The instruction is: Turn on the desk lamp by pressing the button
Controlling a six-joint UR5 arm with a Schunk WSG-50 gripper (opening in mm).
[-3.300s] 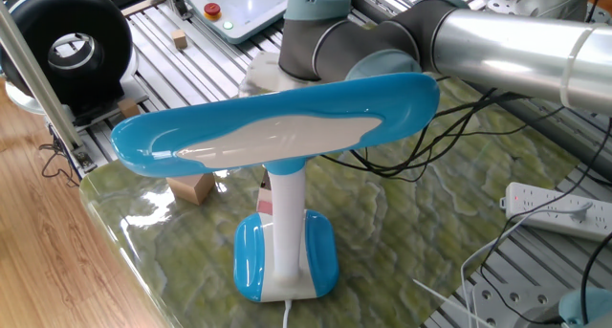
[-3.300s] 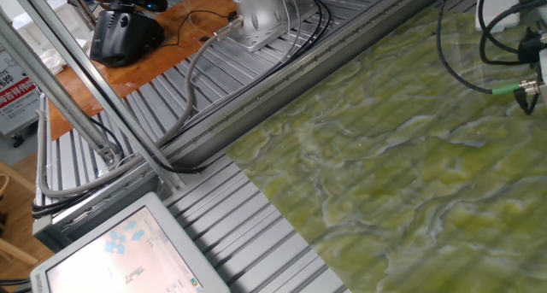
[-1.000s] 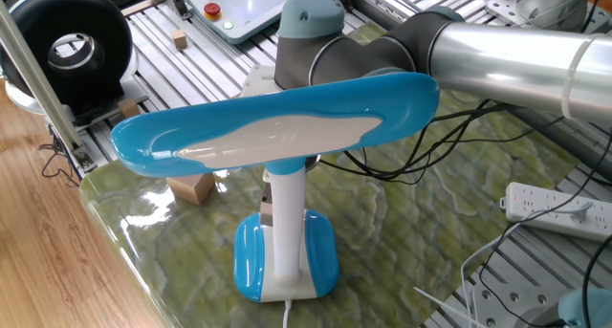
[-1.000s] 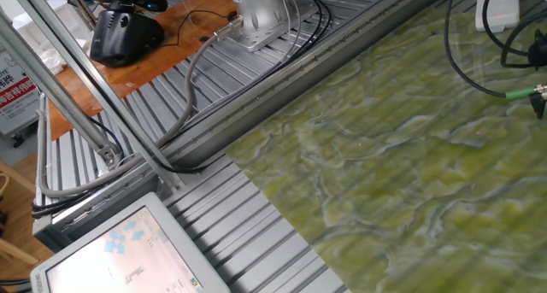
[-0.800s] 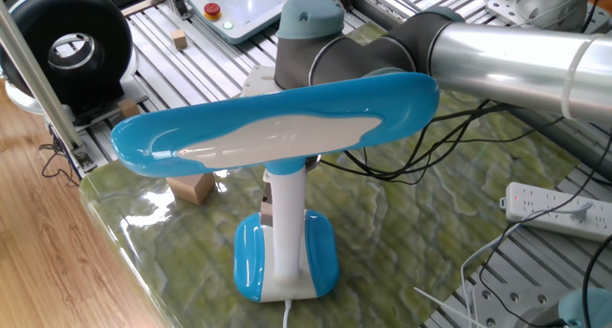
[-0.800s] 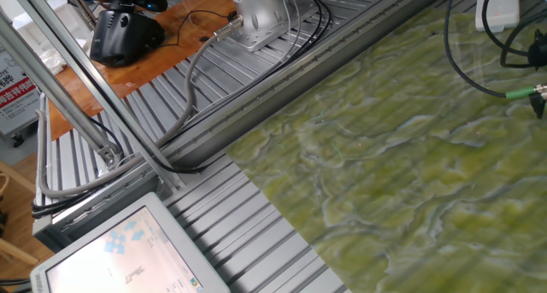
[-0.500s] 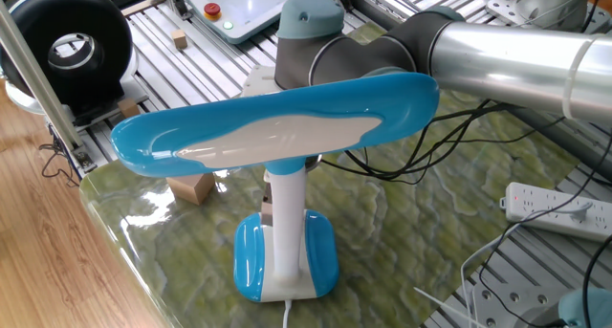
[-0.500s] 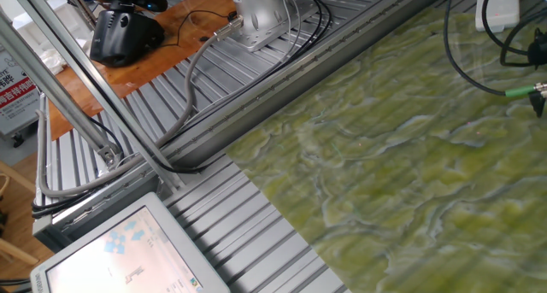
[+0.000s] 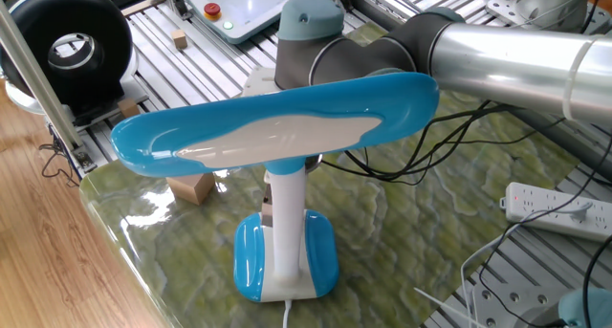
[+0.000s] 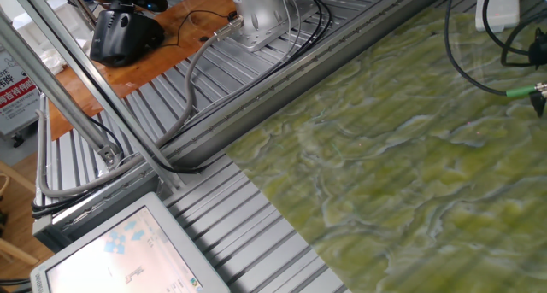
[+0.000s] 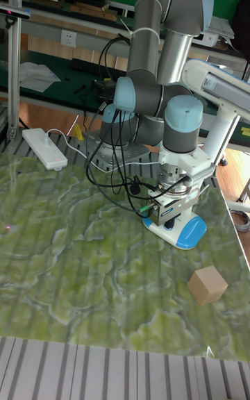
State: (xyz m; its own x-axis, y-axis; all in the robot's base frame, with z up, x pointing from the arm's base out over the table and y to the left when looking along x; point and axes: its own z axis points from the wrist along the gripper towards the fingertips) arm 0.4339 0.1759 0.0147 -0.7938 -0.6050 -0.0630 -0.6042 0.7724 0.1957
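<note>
The glossy blue-and-white desk lamp stood on the marbled green counter. The gripper sat directly over its rounded base; I couldn't tell the fingers' spread.

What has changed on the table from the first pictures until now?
The robot arm shifted slightly toward the desk lamp, bringing its end effector down at the lamp's base; that happened early, then motion stopped. The lamp, wooden block and power strip stayed put.
</note>
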